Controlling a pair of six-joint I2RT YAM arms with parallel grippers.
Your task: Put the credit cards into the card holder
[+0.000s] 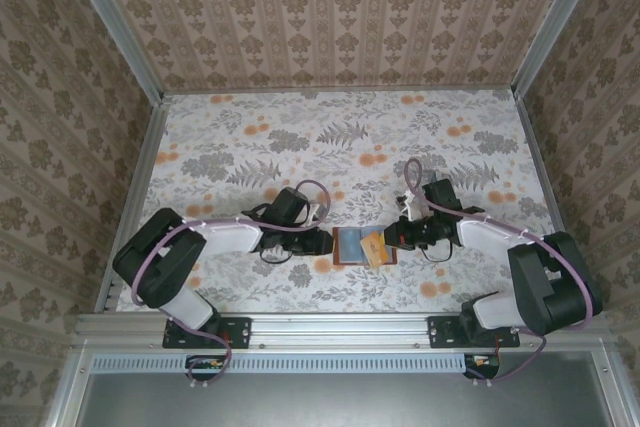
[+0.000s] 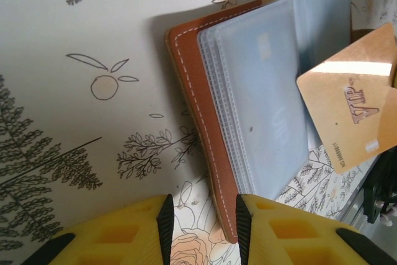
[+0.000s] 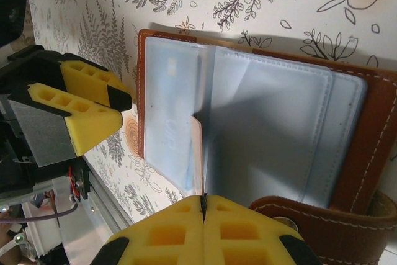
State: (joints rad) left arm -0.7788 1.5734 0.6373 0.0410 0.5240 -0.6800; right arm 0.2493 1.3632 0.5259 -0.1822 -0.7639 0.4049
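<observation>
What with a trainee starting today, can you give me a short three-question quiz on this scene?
1. True or false: the right gripper is shut on the tan plastic card lettered VIP.
2. The reddish-brown leather card holder is: A) folded shut; B) lying open on the floral-patterned table; C) standing on its edge.
3. Fill in: the left gripper, at the holder's stitched edge, has its jaws ___.

Key: 1 true; 2 B; 3 open.
</observation>
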